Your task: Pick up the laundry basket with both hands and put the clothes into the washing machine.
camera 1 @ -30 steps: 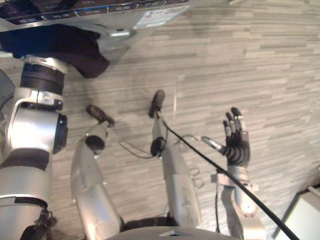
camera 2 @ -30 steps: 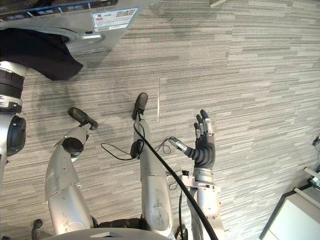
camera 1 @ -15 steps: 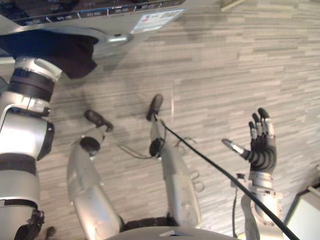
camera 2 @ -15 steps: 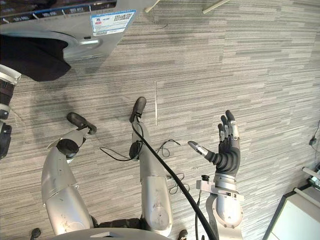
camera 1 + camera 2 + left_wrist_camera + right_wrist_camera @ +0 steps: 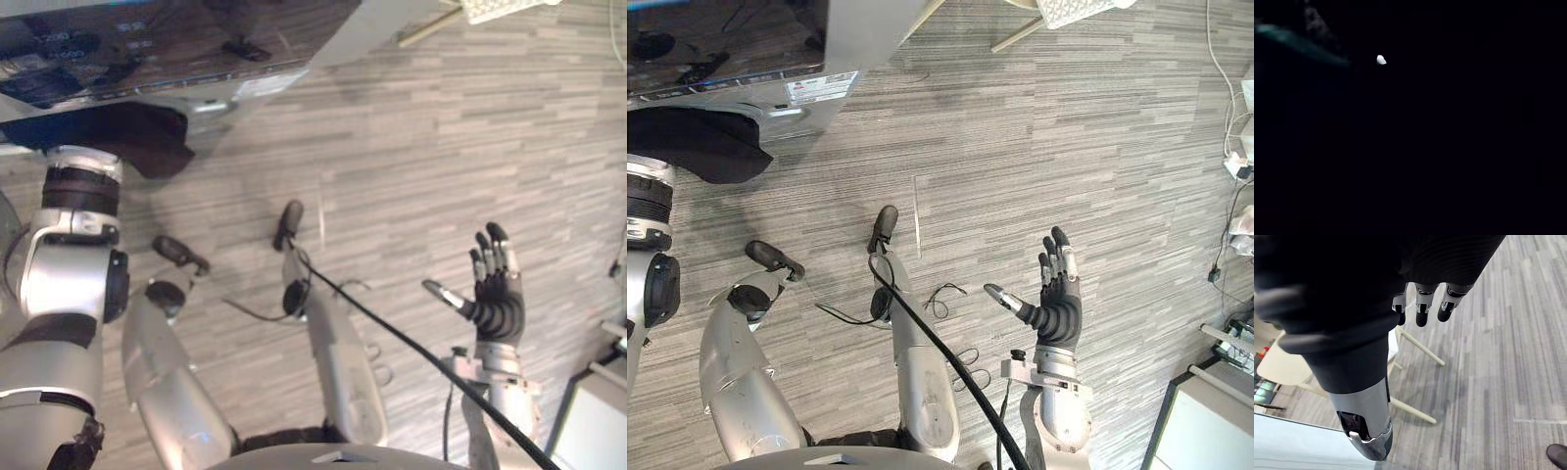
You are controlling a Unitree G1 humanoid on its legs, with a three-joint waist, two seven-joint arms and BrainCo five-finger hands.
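Observation:
The washing machine (image 5: pixel 196 49) stands at the upper left, its dark glossy control panel facing me. A dark garment (image 5: pixel 127 137) hangs out of its opening. My left arm reaches up into that opening, and the hand is hidden under the dark garment (image 5: pixel 696 142); the left wrist view is black. My right hand (image 5: pixel 1058 308) is raised over the bare floor at the lower right, open, fingers straight and thumb spread, holding nothing. In the right wrist view the right hand (image 5: pixel 1352 293) shows with straight fingers (image 5: pixel 1421 308) above the floor.
A pale chair with wooden legs (image 5: pixel 1415 347) stands beyond the machine, its legs (image 5: pixel 1019 34) at the top of the eye views. A white cabinet (image 5: pixel 1205 421) sits at the lower right corner. Cables (image 5: pixel 1225 98) run along the right edge.
The camera has shifted and more of the machine's control panel shows. My right hand swung out to the right and stayed open. The left arm remains in the opening.

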